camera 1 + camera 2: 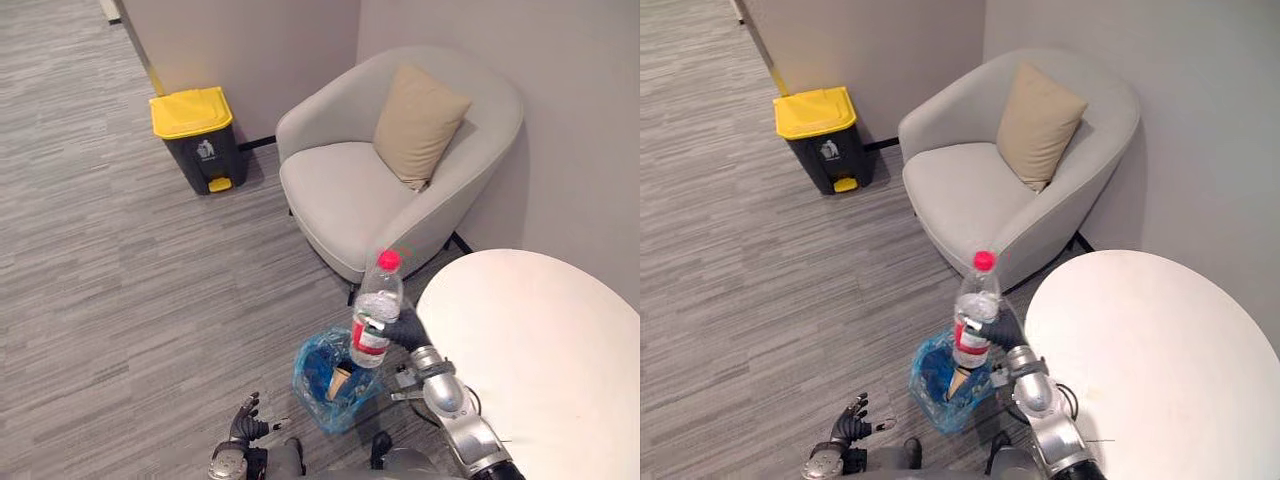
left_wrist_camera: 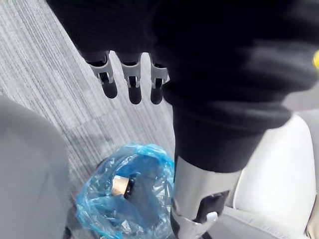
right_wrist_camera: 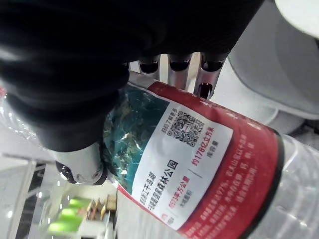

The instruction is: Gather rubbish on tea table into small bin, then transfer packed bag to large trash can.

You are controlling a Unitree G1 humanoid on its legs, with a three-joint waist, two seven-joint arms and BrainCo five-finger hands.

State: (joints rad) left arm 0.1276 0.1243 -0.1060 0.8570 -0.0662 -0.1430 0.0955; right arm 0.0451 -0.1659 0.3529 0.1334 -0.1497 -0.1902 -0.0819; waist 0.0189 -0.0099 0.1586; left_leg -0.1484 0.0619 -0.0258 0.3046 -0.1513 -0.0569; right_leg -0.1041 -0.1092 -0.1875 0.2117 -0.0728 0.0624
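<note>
My right hand [image 1: 405,328] curled round clear red-capped plastic bottle [image 1: 376,312] (upright), above blue-bagged small bin [image 1: 312,374], left hand [image 1: 244,418] low, fingers relaxed

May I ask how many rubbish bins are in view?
2: a yellow-lidded trash can beside the armchair, and a small blue-bagged bin on the floor beside the table.
</note>
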